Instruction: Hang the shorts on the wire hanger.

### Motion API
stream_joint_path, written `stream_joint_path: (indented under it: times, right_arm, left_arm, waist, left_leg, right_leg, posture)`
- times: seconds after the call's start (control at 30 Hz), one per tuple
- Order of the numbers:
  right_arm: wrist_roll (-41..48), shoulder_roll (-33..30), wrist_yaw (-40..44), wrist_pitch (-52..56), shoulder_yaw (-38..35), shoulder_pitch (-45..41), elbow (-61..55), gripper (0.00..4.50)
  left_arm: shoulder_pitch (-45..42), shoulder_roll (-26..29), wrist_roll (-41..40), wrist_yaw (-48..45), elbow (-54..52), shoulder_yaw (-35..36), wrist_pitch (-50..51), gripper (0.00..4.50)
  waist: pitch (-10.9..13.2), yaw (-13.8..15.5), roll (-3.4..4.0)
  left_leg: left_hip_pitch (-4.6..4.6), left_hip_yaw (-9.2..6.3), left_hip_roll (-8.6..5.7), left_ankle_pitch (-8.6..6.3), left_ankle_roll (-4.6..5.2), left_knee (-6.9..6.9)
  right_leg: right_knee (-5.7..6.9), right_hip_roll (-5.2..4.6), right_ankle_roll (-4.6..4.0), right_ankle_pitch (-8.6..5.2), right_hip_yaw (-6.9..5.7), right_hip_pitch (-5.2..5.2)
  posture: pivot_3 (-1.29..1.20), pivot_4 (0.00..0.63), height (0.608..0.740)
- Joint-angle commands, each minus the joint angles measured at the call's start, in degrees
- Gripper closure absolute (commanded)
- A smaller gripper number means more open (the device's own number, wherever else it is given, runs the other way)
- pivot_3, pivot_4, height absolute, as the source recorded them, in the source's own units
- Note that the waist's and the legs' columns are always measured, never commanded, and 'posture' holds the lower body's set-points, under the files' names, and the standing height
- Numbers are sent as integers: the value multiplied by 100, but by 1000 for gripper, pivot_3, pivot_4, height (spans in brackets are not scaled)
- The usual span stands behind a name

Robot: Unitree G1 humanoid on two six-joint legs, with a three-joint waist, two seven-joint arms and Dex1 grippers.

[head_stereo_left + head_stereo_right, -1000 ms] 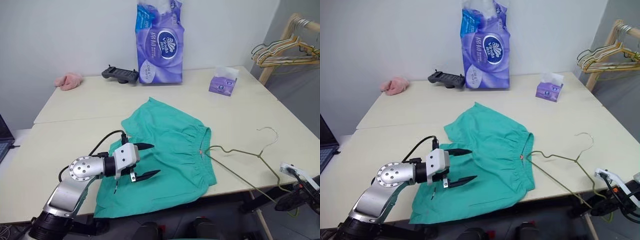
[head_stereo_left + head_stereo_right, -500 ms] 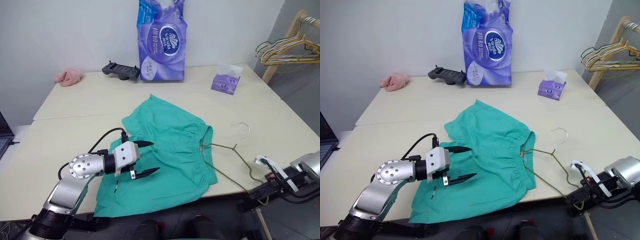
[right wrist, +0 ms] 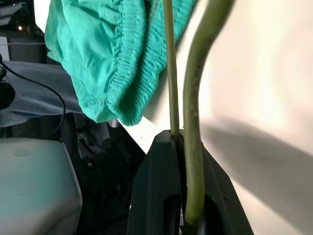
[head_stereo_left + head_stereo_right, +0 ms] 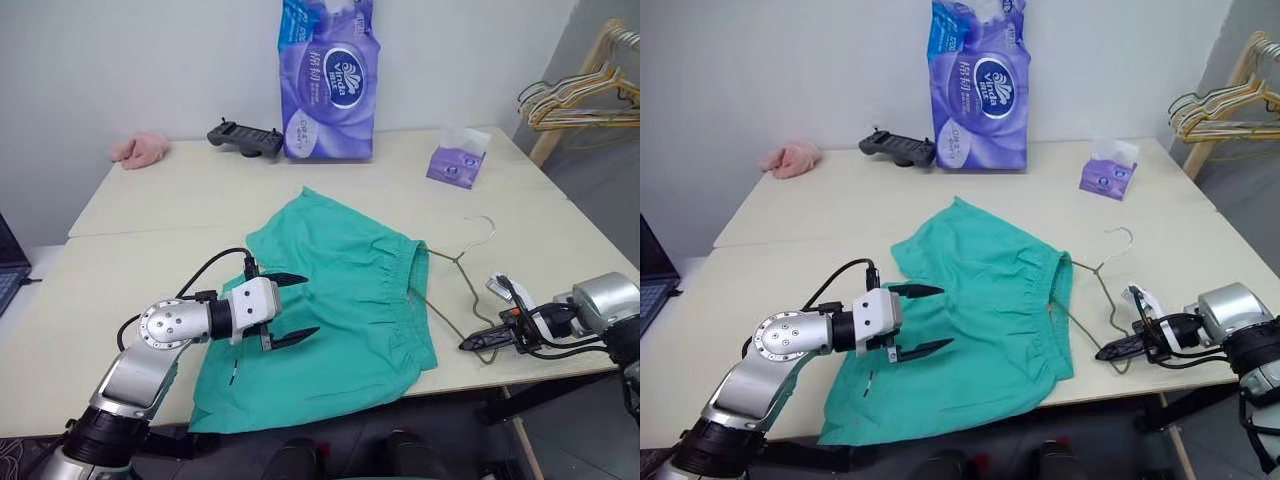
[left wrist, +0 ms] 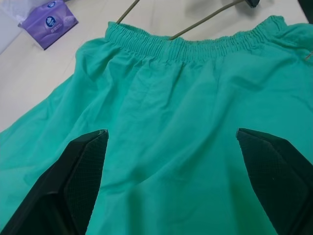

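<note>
Right wrist view shows your right gripper [image 3: 183, 205] pinching the wire hanger [image 3: 195, 98] near the tabletop's [image 4: 150, 210] front edge. Slide its end into the shorts [image 4: 340, 300] beside it; left gripper [image 4: 296, 307] hangs wide open above them.

Bare table [image 4: 150, 260] lies open left of shorts [image 4: 350, 290].

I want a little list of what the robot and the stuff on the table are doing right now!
shorts: teal-green, spread flat on the table, waistband toward the hanger
wire hanger: thin wire, held in the right claw, one end reaching the shorts
right claw: shut on the wire hanger at its corner near the table edge
left claw: open, above the shorts, holding nothing
tissue pack: tall, purple, standing at the back
tissue box: small, purple, back right
pink fluffy cloth: back left corner
</note>
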Motion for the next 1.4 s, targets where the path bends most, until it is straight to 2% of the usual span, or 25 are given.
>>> stream_joint_path:
  times: [0.03,0.23,0.37,0.5,0.6,0.73,0.83,1.1,1.2,1.4]
  right_arm:
    - [-118,122,32,-132,-34,-216,20,4500]
    - [-535,681,-138,-611,4,-572,615,4500]
    - [-801,882,-460,-1180,-406,-1089,1156,4500]
    - [-861,832,-522,-1252,-726,-1543,1422,4500]
    - [-859,630,-294,-1030,-742,-1662,1209,4500]
    - [-1053,-41,196,-1313,-482,-1339,500,4500]
    - [-1304,-190,33,-1908,-610,-1366,697,4500]
    - [-2014,171,-1523,-3783,-1172,-1387,1142,4500]
    - [-2088,164,-1586,-3833,-1252,-1110,884,4500]
    - [-1798,-351,-947,-3008,-1322,-115,-30,4500]
  left_arm:
    - [-107,-16,24,-22,41,13,-181,33]
    - [-125,-50,65,-19,209,-17,-358,33]
    - [-101,-52,78,-19,277,17,-463,33]
    - [-275,-84,88,-55,475,-9,-547,33]
    - [-426,-120,87,-100,576,-46,-584,33]
    - [-776,-218,100,-211,813,-131,-640,33]
    - [-1111,-310,118,-234,1055,-163,-659,33]
    - [-2139,-413,50,-473,1621,-156,-559,33]
    - [-2482,-420,29,-626,1846,-152,-546,33]
    - [-2806,-478,108,-763,2302,-154,-802,33]
  waist:
    - [-2,4,3]
    - [-9,13,3]
    - [-14,23,-1]
    - [-20,29,7]
    - [-24,32,6]
    - [-33,66,8]
    - [-46,46,8]
    - [-47,-124,8]
    - [-48,-144,7]
    - [-59,-137,15]
  left_leg:
    - [-3,1,0,0,-1,0]
    - [0,6,-1,0,-1,1]
    - [0,9,-2,2,-3,4]
    - [0,8,-4,3,-6,3]
    - [-3,6,-4,4,-7,2]
    - [-10,3,-12,3,-6,2]
    - [-12,6,-14,3,-6,3]
    - [0,28,-11,8,-11,5]
    - [1,31,-10,9,-12,5]
    - [-3,29,-12,8,-12,5]
  right_leg:
    - [1,0,-1,1,1,-4]
    - [3,0,-4,3,2,-4]
    - [4,0,-7,9,3,-3]
    - [6,-1,-9,10,3,-6]
    - [6,-1,-11,11,2,-8]
    - [5,-8,-11,12,0,-12]
    - [2,-9,-9,12,1,-10]
    - [11,-5,-8,14,15,-9]
    - [14,-3,-8,15,21,-9]
    - [11,-3,-6,17,25,-11]
  posture:
    - [107,61,740]
    - [114,44,740]
    - [114,44,740]
    - [90,29,740]
    - [76,23,740]
    - [37,11,740]
    - [28,11,740]
    - [5,19,740]
    - [-3,19,740]
    - [-19,23,740]
